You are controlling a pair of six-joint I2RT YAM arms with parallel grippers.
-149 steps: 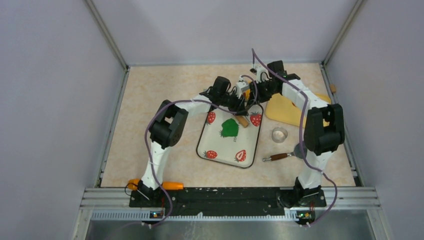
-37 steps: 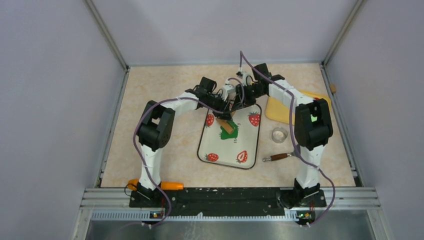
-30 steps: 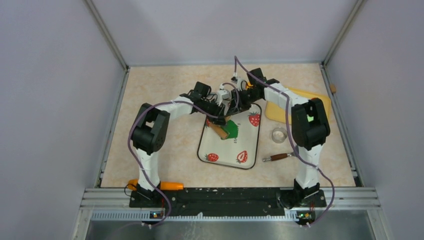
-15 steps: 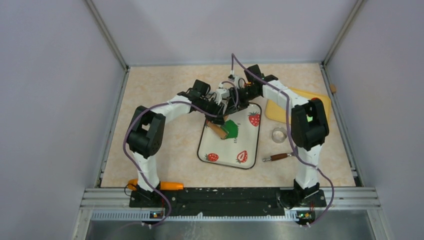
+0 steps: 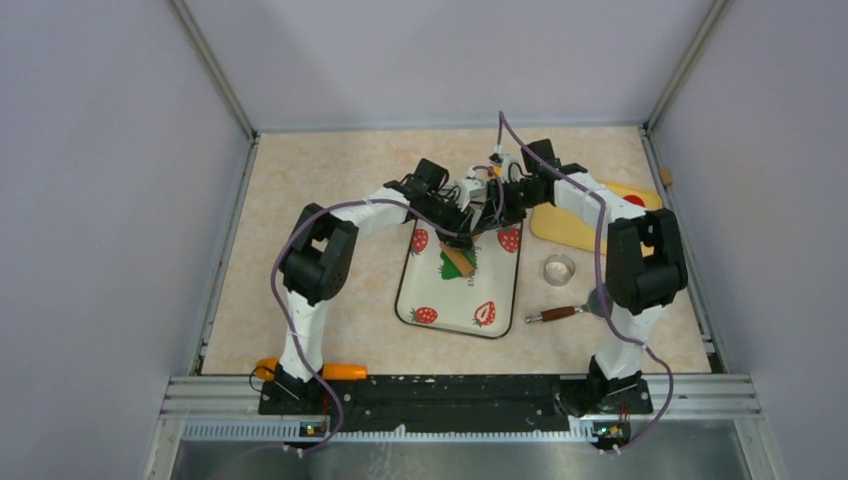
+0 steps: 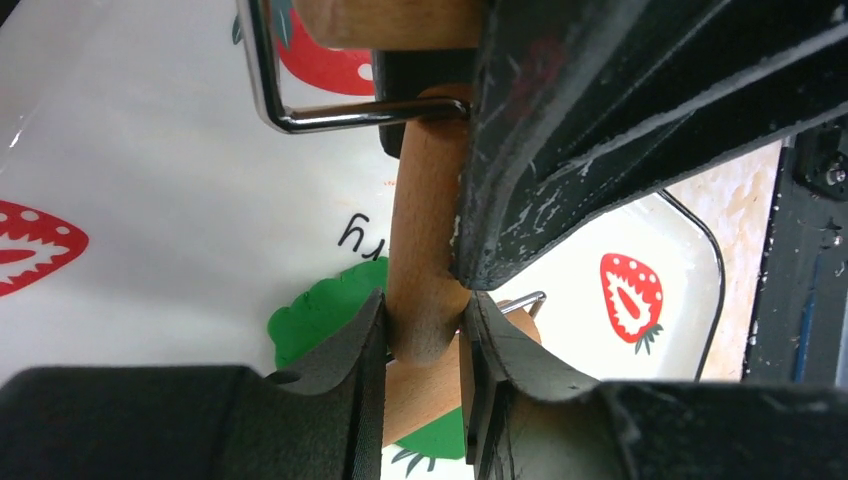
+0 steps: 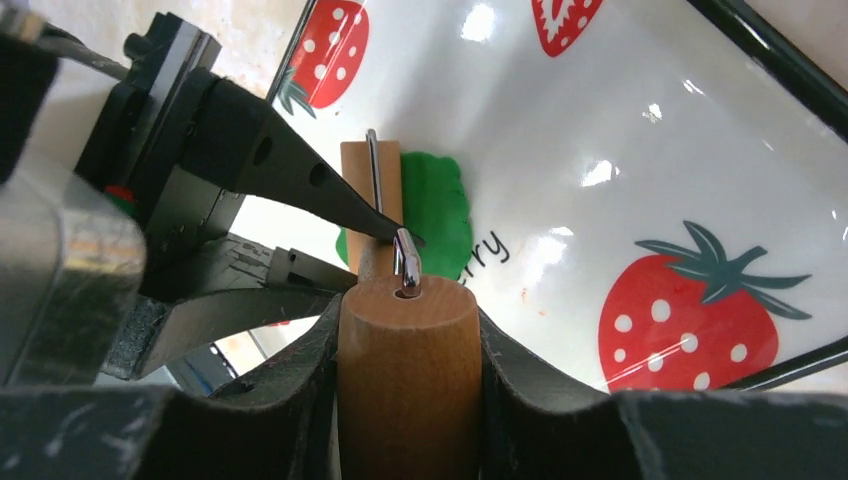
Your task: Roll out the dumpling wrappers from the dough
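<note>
Nearest, just right of the strawberry tray (image 5: 402, 290), a brown-handled tool (image 5: 553, 314) lies on the bench (image 5: 300, 200), with a clear cup (image 5: 559, 268) beyond it. Toward the tray's far end the dark green dough (image 7: 437, 210) lies flat with the wooden roller (image 6: 428, 220) across it. Over the tray's far edge the left hand (image 6: 425, 325) and right hand (image 7: 408, 320) are both clenched on that roller.

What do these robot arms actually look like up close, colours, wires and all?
The left arm and right arm match: white shells between chunky black joints, with a thin purple cable looping loosely along each. The left tool and right tool each end in two matte black fingers with curved inner faces.
</note>
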